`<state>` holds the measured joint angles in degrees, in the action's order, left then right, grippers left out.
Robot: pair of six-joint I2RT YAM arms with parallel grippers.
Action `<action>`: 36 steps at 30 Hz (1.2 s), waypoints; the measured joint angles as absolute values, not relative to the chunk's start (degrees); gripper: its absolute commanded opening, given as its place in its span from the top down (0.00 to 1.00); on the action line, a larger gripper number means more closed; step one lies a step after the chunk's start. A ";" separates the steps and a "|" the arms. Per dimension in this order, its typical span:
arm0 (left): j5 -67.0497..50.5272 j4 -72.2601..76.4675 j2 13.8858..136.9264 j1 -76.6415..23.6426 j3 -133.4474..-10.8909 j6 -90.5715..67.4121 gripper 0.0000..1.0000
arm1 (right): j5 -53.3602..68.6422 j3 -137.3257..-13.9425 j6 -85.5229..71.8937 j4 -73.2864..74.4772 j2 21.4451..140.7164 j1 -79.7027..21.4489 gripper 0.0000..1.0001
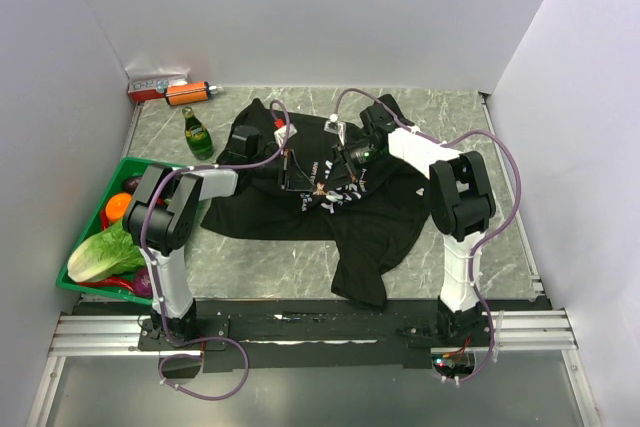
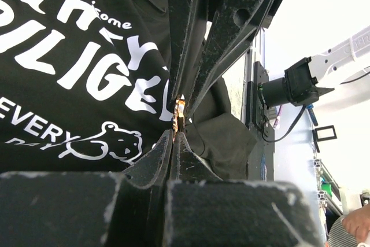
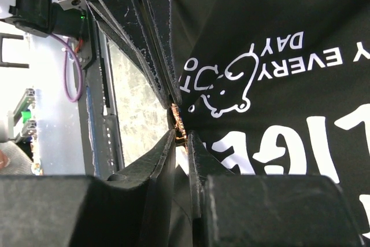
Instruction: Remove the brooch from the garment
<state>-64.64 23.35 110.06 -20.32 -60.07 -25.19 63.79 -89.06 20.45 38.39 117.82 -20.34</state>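
Gilt metal brooch (image 1: 319, 191): small, light and rigid, probably sharp-pinned, fixed in the soft black shirt (image 1: 372, 239) at mid-tabletop. The cloth will lift with it, so take it by its body. Left gripper (image 2: 179, 121) is clamped shut on it. Right gripper (image 3: 180, 128) meets it tip-to-tip, jaws narrowed; whether it grips, I cannot tell.

Centre blocked: left gripper (image 2: 175, 136) and right gripper (image 3: 182, 138) meet tip to tip over the shirt (image 1: 380, 237) print, no gap between them. Purple cables (image 1: 350, 92) loop above the shirt's far half. Left side crowded: bottle (image 1: 197, 134) upright beside the shirt, crate (image 1: 150, 163) at table edge, box (image 1: 155, 85) and orange item (image 1: 190, 93) against back wall. Bare table (image 1: 450, 117) at back right and along the near hem: free passage.
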 measured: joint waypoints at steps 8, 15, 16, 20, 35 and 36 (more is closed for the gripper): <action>-64.79 23.35 110.17 -19.75 -60.07 -27.42 0.99 | 60.03 -89.86 21.93 38.39 117.78 -21.71 0.96; -64.64 26.28 111.39 -19.25 -60.07 -31.88 0.99 | 43.42 -80.23 15.31 26.96 109.65 -26.00 0.99; -64.66 26.83 111.39 -19.20 -60.07 -32.38 0.99 | 40.73 -79.18 13.78 25.54 108.40 -26.70 0.99; -64.12 28.49 111.39 -18.76 -60.07 -32.77 0.99 | 34.37 -79.29 6.90 22.65 107.22 -27.83 0.76; -66.11 20.10 111.33 -19.20 -62.26 -24.95 0.99 | 47.20 -79.24 9.30 19.55 103.46 -20.21 0.57; -66.19 20.97 111.33 -19.14 -61.82 -25.26 0.99 | 48.18 -79.48 10.22 20.84 103.70 -19.35 0.58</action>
